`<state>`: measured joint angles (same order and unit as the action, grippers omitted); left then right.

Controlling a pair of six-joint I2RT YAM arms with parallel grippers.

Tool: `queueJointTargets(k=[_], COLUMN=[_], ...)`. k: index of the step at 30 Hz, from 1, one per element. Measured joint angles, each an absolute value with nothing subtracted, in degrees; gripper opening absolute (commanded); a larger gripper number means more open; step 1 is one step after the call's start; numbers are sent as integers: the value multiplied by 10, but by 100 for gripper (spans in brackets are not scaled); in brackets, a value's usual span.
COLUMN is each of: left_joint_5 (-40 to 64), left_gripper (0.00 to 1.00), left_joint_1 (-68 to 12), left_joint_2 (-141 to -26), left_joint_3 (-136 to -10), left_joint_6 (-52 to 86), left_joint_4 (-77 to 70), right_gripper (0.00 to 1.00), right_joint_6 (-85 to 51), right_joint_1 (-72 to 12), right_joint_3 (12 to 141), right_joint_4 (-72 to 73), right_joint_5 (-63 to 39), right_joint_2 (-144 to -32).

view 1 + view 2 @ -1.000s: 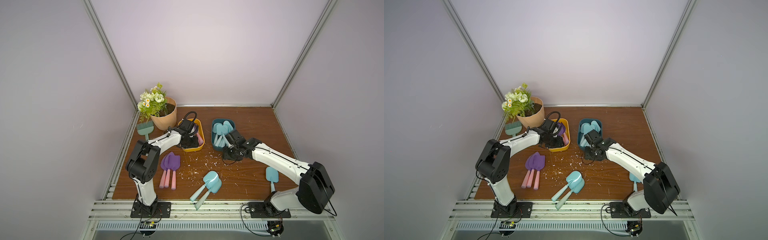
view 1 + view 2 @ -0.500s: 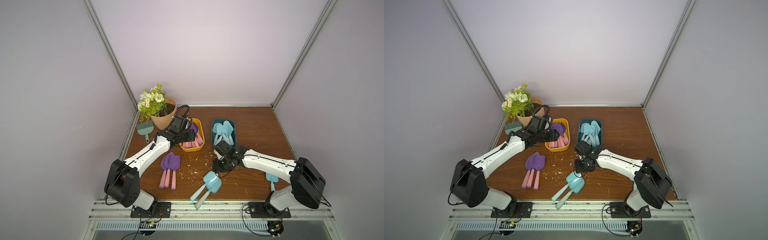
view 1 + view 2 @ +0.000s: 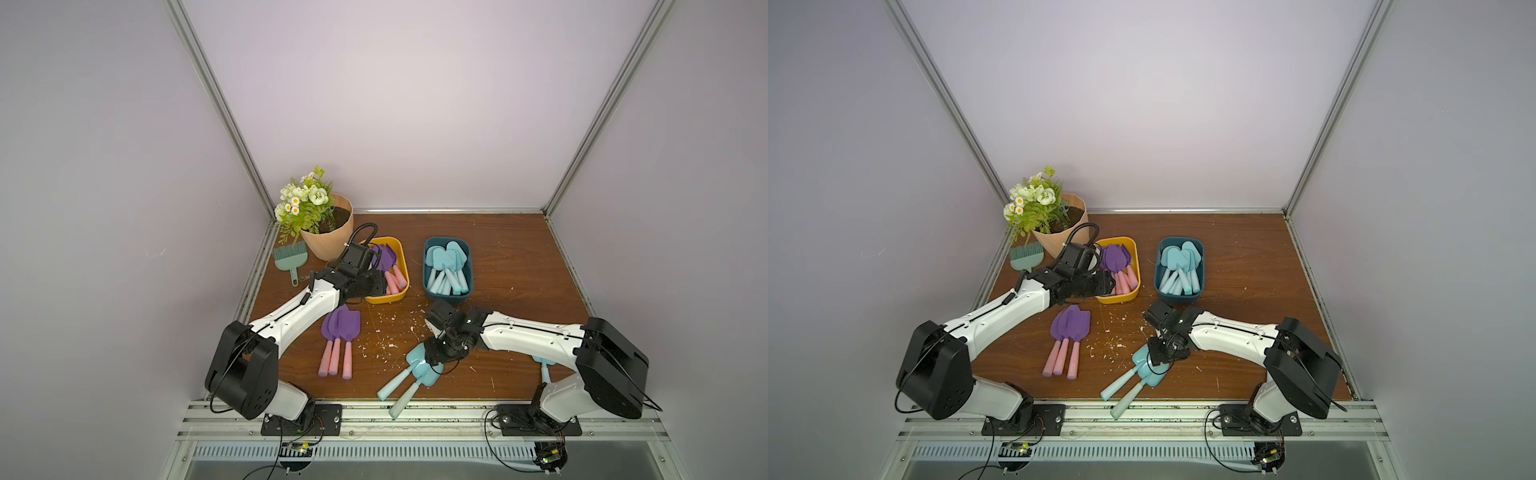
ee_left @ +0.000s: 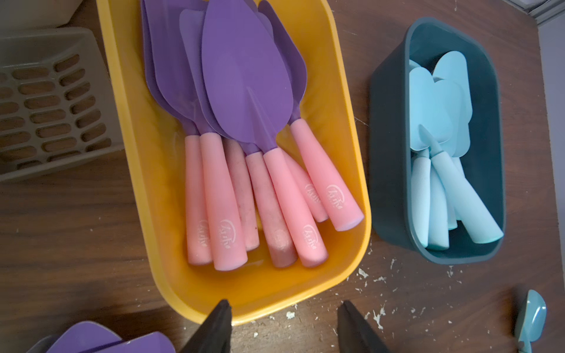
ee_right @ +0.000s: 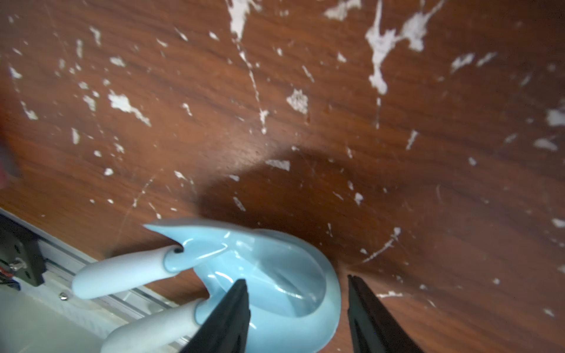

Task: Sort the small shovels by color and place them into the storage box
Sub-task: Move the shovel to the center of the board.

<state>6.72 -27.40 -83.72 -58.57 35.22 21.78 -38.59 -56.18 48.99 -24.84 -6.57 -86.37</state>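
Right gripper (image 5: 296, 278) sits low over the two loose light blue shovels (image 5: 269, 269) in the lower middle of the top views. Its jaws are about half open with nothing clamped. One finger is over the top blade, the other is just off its edge above the bare table (image 5: 305, 91).

Left gripper (image 4: 284, 302) is also parted and empty, hovering at the near rim of the yellow box (image 4: 128, 137). That box is already stacked with purple shovels with pink handles. Three more purple shovels (image 3: 340, 332) lie on the wood to the lower left of it. The teal box (image 3: 428, 266), right of the yellow one, holds the blue ones. Another blue shovel (image 3: 544, 365) peeks out from under the right arm.

My take on handling: these look like light, stiff plastic, and the glossy, curved blades are probably slippery. The pair overlap, so pinching a blade could drag both or let one slide out. I'd go for the matte handle just behind the neck, across its width.
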Motion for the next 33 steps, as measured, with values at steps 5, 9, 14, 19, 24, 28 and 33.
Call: queueJointTargets(k=[5,9,14,19,24,28,33], left_joint_5=[67,62,59,55,50,48,48], left_gripper=[58,58,58,58,58,58,58], left_joint_1=[-274,-274,-274,-274,-274,-274,-274], left_joint_2=[-837,-837,-837,-837,-837,-837,-831], left_joint_3=[-593,-598,-599,-599,-599,-599,-595], left_joint_6=[352,352,352,352,352,354,361], left_joint_4=[222,225,232,237,238,238,238], right_gripper=[38,18,10,9,9,11,26], right_joint_6=[-389,-398,-401,-393,-355,-317,-266], right_joint_1=[-562,-555,-544,-506,-450,-413,-396], right_joint_3=[473,466,480,495,540,578,615], right_joint_4=[-207,-180,-140,-138,-153,-166,-183], right_joint_5=[-79,-89,-101,-98,-73,-40,9], right_joint_2=[-868,-877,-902,-921,-950,-970,-1002])
